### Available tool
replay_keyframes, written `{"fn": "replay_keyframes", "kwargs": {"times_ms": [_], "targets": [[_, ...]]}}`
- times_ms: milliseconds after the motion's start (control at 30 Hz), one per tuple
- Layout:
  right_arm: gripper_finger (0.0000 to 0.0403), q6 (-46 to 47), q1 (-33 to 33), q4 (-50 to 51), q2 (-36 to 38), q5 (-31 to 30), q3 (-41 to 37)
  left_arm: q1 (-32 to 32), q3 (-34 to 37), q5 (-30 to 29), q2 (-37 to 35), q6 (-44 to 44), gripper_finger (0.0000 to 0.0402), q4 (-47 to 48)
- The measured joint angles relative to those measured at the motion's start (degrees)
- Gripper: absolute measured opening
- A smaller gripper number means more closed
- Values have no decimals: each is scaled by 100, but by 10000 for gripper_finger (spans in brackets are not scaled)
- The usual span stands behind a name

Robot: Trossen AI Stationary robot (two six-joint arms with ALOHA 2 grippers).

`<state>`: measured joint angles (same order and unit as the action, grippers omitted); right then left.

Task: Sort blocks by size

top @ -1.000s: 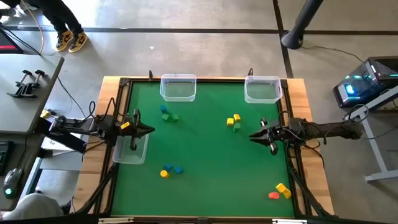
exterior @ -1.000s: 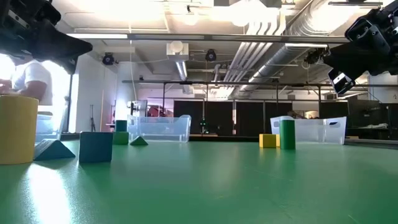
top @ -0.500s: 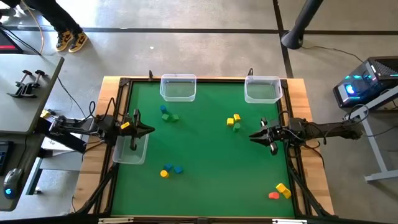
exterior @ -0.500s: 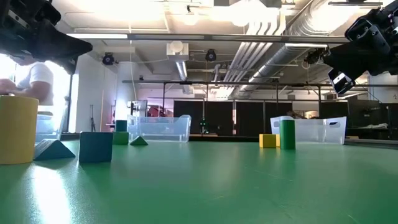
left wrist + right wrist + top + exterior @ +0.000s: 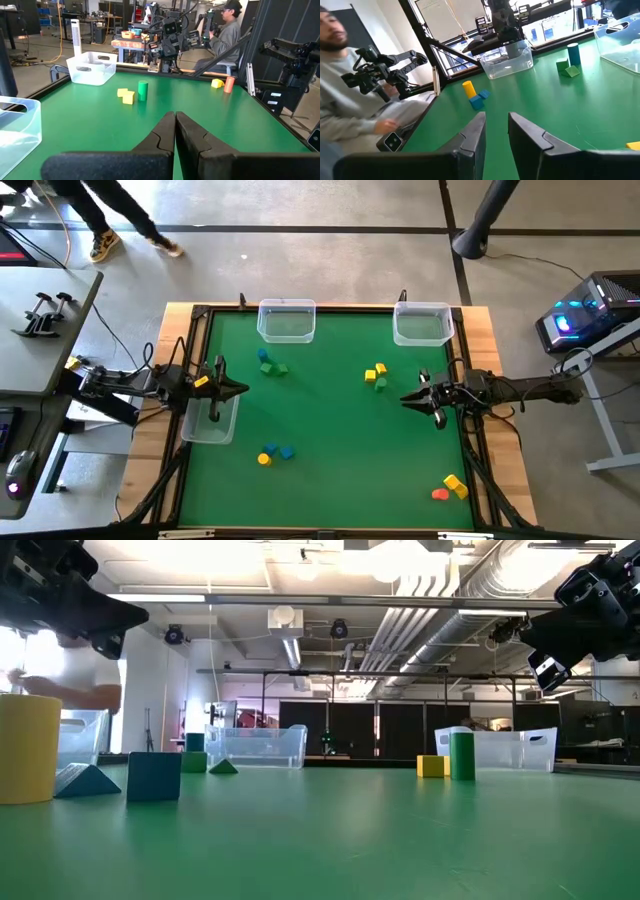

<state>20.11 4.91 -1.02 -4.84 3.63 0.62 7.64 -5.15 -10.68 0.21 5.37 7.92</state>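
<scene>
No sorting is judged done: all blocks lie loose on the green table [image 5: 330, 430], none seen in the three clear bins [image 5: 287, 322].

Counted in four clusters:
- three far left [image 5: 270, 364]
- three far right [image 5: 376, 374]
- three near left [image 5: 275, 454]
- three near right [image 5: 450, 487]

Left claw [image 5: 240, 389] pressed together above the left-edge bin; right claw [image 5: 408, 400] slightly parted, empty.

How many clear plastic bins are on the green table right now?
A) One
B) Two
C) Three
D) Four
C: the overhead view shows two clear bins at the far edge and a third bin at the left edge, under the left claw.
</scene>
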Motion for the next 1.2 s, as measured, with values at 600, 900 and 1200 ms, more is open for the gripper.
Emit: {"fn": "replay_keyframes", "kwargs": {"times_ms": [600,900,1200], "targets": [[78,-1,0,0,-2,0,1,0,-1,1,0,399,0,-2],[78,1,0,0,-1,-1,1,8,-2,31,32,1391,0,-977],[78,1,0,0,0,-1,0,328,-2,-220,914,1256,0,-2117]]}}
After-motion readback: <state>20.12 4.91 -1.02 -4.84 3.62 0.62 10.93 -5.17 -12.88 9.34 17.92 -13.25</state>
